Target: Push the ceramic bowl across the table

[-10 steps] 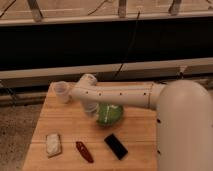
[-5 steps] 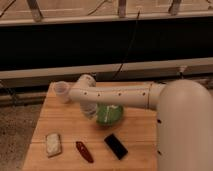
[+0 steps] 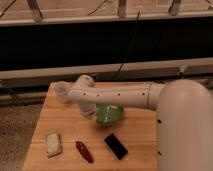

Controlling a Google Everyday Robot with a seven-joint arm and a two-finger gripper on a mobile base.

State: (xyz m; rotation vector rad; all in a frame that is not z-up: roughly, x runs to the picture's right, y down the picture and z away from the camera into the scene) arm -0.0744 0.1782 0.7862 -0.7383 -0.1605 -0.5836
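The green ceramic bowl [image 3: 111, 114] sits near the middle of the light-brown table [image 3: 60, 125], partly hidden by my arm. My white arm reaches in from the right, bends near the table's far left, and comes down to the gripper [image 3: 92, 112]. The gripper is at the bowl's left edge, low over the tabletop. I cannot tell whether it touches the bowl.
A small translucent plastic cup [image 3: 61, 90] stands at the far left corner beside my arm's bend. A black phone [image 3: 115, 146] lies in front of the bowl. A red chili-like item [image 3: 84, 151] and a white packet [image 3: 52, 143] lie near the front left.
My arm's bend has shifted slightly to the left. The bowl stays in about the same place.
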